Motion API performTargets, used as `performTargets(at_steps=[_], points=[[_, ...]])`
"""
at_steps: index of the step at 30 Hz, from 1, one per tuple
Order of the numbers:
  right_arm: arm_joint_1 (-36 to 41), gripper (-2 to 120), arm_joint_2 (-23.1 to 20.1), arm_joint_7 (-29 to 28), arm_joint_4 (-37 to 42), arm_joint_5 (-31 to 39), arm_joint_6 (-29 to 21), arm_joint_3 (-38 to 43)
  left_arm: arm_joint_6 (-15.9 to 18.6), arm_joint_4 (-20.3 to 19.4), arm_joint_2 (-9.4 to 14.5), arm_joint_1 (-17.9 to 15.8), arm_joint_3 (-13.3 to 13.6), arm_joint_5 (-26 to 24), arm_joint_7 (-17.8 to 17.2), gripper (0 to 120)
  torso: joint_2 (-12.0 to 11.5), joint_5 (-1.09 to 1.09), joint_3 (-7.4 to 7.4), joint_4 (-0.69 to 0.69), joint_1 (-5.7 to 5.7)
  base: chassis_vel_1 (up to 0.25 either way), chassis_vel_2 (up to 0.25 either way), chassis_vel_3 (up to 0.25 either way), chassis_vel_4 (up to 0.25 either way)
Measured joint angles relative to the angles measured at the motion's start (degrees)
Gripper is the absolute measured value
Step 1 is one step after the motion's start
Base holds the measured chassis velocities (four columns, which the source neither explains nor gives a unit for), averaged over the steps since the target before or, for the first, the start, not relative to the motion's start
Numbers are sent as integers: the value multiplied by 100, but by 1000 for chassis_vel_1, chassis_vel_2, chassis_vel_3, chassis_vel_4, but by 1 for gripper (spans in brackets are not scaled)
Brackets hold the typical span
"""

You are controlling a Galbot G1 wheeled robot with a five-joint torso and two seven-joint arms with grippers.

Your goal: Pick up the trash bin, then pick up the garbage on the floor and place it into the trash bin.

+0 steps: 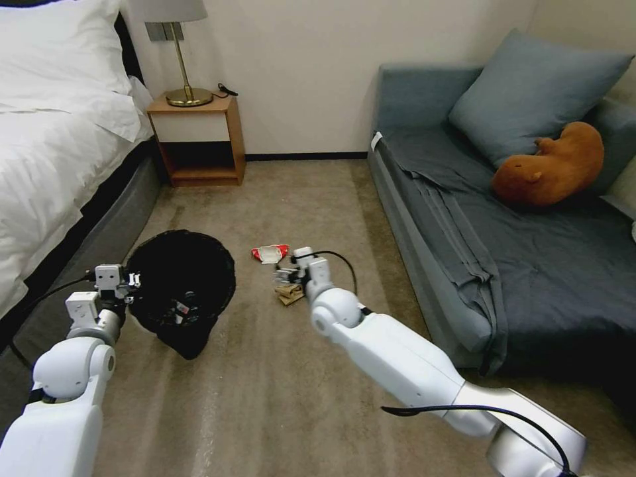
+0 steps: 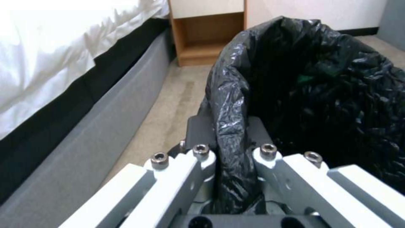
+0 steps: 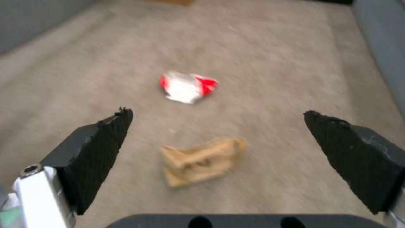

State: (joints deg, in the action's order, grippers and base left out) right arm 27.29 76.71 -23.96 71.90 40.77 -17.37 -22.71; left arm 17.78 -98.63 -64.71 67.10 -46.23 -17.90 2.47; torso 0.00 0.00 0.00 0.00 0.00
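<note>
A bed (image 1: 53, 132) fills the left and a sofa (image 1: 517, 252) the right, with carpet between. The trash bin (image 1: 182, 285), lined with a black bag, hangs tilted near the bed, its rim pinched by the left hand (image 2: 230, 139). The right hand (image 3: 215, 139) hovers with fingers spread wide over the crumpled brown paper (image 3: 202, 161) on the floor. The red-and-white wrapper (image 3: 187, 87) lies just beyond.
</note>
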Motion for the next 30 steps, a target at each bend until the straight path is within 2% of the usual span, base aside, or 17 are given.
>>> performTargets(at_steps=[13, 30], points=[[316, 100, -46, 197, -699, -525, -64, 582, -11, 66, 167, 74, -201, -200, 24, 5, 0, 0, 0, 0, 0, 0, 0, 0, 0], [433, 100, -7, 194, -751, -699, -103, 561, -126, 265, 360, 179, -421, -442, 45, 5, 0, -1, 0, 1, 0, 0, 0, 0, 0]])
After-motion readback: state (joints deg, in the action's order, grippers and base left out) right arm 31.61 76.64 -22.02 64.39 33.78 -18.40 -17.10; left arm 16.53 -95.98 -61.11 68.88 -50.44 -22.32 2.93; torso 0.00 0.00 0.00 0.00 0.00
